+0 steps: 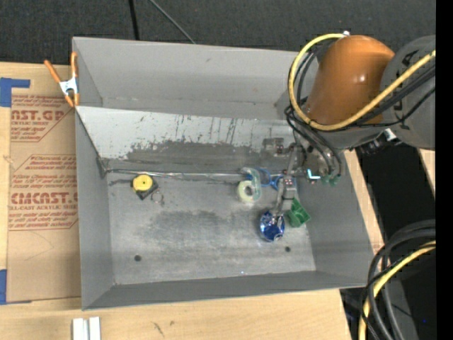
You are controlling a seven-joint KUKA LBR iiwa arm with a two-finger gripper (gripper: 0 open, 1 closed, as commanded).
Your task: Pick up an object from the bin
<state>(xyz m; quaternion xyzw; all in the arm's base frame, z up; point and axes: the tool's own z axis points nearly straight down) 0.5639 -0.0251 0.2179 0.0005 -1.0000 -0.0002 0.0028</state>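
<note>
Toward the right side of the bin (184, 236), the pincer (284, 210) hangs low over the floor, its tip between a shiny blue lump (271, 227) and a green piece (298, 214), close to both. Whether it is spread or pressed together cannot be told. A pale ring (248, 191) lies just to its left, and a yellow disc (142, 183) sits well apart, near the left wall.

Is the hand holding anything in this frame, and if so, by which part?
Cannot be told. The hand is down close beside a shiny blue object and a green object, but no grip on either is visible.
</note>
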